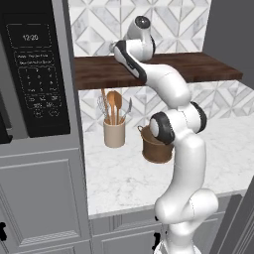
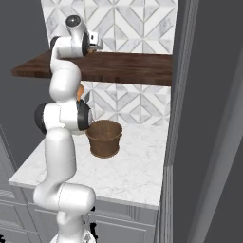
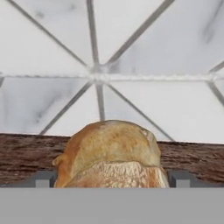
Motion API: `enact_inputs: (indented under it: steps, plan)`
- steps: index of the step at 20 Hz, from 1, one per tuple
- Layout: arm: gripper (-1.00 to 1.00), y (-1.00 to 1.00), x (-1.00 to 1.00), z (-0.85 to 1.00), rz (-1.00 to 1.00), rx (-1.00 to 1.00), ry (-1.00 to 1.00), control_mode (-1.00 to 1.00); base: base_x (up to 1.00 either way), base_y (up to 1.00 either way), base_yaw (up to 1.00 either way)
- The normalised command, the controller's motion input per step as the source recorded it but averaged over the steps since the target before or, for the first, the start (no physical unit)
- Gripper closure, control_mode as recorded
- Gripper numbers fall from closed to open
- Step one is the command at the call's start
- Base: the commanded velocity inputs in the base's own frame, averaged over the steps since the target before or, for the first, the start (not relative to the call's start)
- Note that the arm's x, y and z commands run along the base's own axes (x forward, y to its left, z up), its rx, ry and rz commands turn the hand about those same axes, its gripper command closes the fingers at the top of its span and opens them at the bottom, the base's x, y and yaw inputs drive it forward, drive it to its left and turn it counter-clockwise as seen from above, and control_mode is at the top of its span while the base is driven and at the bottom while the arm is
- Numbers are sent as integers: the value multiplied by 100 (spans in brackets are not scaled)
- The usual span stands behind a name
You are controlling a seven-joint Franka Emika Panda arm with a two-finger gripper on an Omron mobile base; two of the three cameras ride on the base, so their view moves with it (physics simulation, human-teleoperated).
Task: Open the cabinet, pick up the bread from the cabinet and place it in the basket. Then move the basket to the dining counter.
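Our gripper [image 3: 112, 179] stands wide, straddling the golden-brown bread roll [image 3: 111, 153] on the dark wooden shelf [image 1: 198, 67], not yet clenched; lifting, filling the brown round basket [image 2: 104, 137] and carrying it remain.

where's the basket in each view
Left base view: the basket sits mid-frame on the marble worktop, partly behind the arm, right of the utensil crock.
Right base view: centre, at, beside the arm.
Hand view: not in it.
Shared landmark: the dark wooden shelf above it.

Bread [image 3: 111, 153] underside cut off; basket [image 1: 156, 147] half-hidden.
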Motion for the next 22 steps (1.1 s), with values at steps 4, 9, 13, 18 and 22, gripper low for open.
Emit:
enact_inputs:
  steps: [4,9,13,18,22]
  plan:
    - [100,10,-17,-29,0,3,0,-100,0,0,0]
    - [100,0,-97,-43,0,11,-8,-100,0,0,0]
    - [100,0,-100,-83,0,13,-36,-100,0,0,0]
    - [100,-3,-100,25,-1,17,-19,-100,0,0,0]
    - [100,-1,-100,77,0,4,-1,-100,0,0,0]
